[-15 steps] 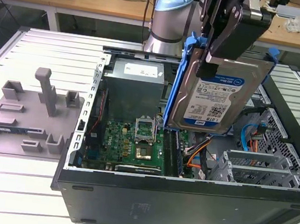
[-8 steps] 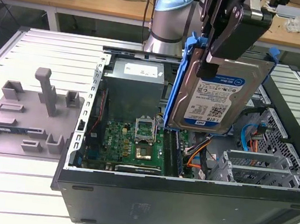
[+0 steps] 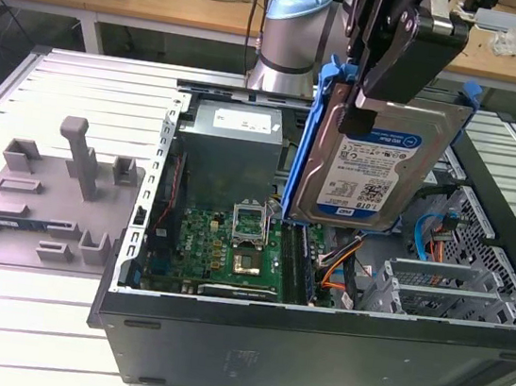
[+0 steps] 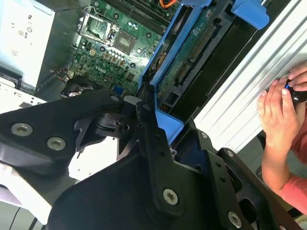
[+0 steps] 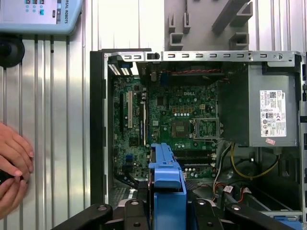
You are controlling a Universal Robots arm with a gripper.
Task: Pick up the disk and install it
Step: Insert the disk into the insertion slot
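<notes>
Grips the disk (image 3: 374, 175) in the gripper (image 3: 364, 107), one black finger down the labelled face. Holds it upright, high above the middle of the open case (image 3: 313, 353), touching nothing inside. Blue frame (image 3: 315, 134) round the disk's edges. Below, inside the case: green motherboard (image 3: 232, 247) on the floor, grey power supply (image 3: 231, 147) at the far end. In the first wrist view, looks straight down past the frame into the case. Beside the case, on the exterior view's left: a grey fixture (image 3: 58, 191) with upright posts. Outside the case's wall, on the ribbed table (image 5: 57, 120): a person's hand (image 5: 12, 165), resting.
</notes>
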